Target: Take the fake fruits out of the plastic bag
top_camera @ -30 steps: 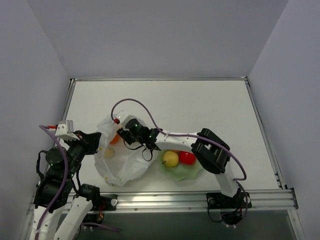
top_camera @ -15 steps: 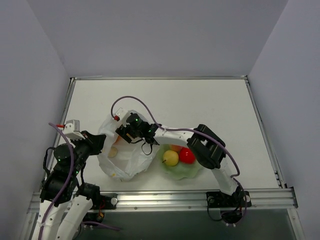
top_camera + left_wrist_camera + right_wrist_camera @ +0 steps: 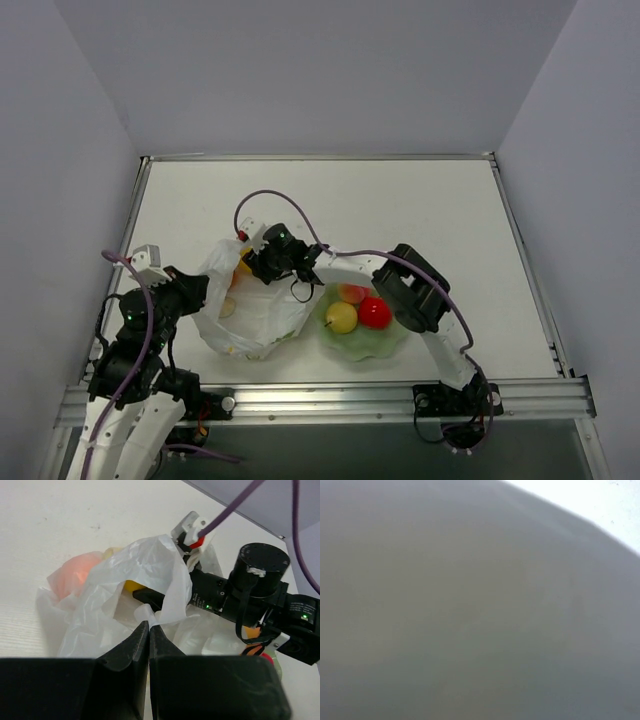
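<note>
Nearest, we find the left gripper (image 3: 149,630) clamped shut on a fold of the plastic bag (image 3: 255,322). Beyond it, the right arm (image 3: 352,270) reaches left past the green plate (image 3: 388,346) bearing three fake fruits (image 3: 341,317); the right gripper (image 3: 250,266) sits in the bag mouth, jaws hidden, state undetermined.

I was working in a robot test lab. Past my left gripper (image 3: 149,627) lay a plain white table (image 3: 400,210), boxed in by flat grey walls (image 3: 300,70). Behind the gripper ran a metal rail (image 3: 350,400) with both arms (image 3: 420,295) bolted on, and purple cables (image 3: 230,506) hung from them.
</note>
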`<state>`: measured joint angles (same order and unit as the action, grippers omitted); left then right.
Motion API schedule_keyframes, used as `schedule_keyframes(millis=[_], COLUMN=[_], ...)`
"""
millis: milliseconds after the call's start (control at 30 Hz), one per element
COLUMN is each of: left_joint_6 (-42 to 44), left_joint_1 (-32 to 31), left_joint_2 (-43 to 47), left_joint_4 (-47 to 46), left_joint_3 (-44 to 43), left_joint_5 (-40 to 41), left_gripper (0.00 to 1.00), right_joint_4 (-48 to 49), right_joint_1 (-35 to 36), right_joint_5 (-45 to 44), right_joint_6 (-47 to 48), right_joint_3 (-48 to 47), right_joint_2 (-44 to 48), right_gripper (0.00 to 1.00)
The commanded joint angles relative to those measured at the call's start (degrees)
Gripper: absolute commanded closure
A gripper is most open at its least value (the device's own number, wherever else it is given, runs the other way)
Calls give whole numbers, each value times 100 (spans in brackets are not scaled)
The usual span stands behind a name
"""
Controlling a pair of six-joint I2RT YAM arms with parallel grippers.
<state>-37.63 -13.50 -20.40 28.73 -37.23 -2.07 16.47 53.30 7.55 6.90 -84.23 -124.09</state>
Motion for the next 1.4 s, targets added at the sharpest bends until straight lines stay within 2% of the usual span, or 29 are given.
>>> schedule_keyframes(millis=[0, 167, 367, 500, 567, 733, 833, 1000, 1133, 1367], left_joint_6=[-218, -298, -535, -588, -562, -316, -114, 177, 1, -78], left_joint_1=[-21, -21, -21, -21, -21, -21, -21, -13, -4, 5], left_joint_2=[63, 133, 151, 98, -16, -367, -508, -921, -1159, -790], left_joint_4=[132, 238, -183, -649, -938, -1536, -1747, -2082, -2319, -1968], left_joint_3=[32, 76, 330, 296, 217, -143, -406, -680, -584, -320], left_joint_5=[329, 549, 602, 917, 1058, 1453, 1709, 2149, 1824, 1780], left_gripper=[98, 98, 98, 98, 98, 98, 98, 98, 98, 97], right_joint_4=[459, 1051, 1087, 1043, 642, -345, -513, -522, 57, 1374], right_joint_1=[31, 66, 102, 207, 286, 1006, 1305, 1402, 1587, 1596], right_joint_5=[142, 132, 607, 564, 388, -737, -1175, -1659, -1275, -887], right_joint_6=[-231, -549, -891, -1172, -1418, -1805, -1998, -2114, -1535, -1524], right_joint_3=[395, 925, 1075, 1294, 1251, 820, 855, 960, 1442, 2515], right_joint_2=[323, 1192, 1782, 2117, 2187, 2074, 2038, 2266, 2941, 4146], right_gripper=[72, 85, 86, 87, 88, 89, 89, 93, 92, 92])
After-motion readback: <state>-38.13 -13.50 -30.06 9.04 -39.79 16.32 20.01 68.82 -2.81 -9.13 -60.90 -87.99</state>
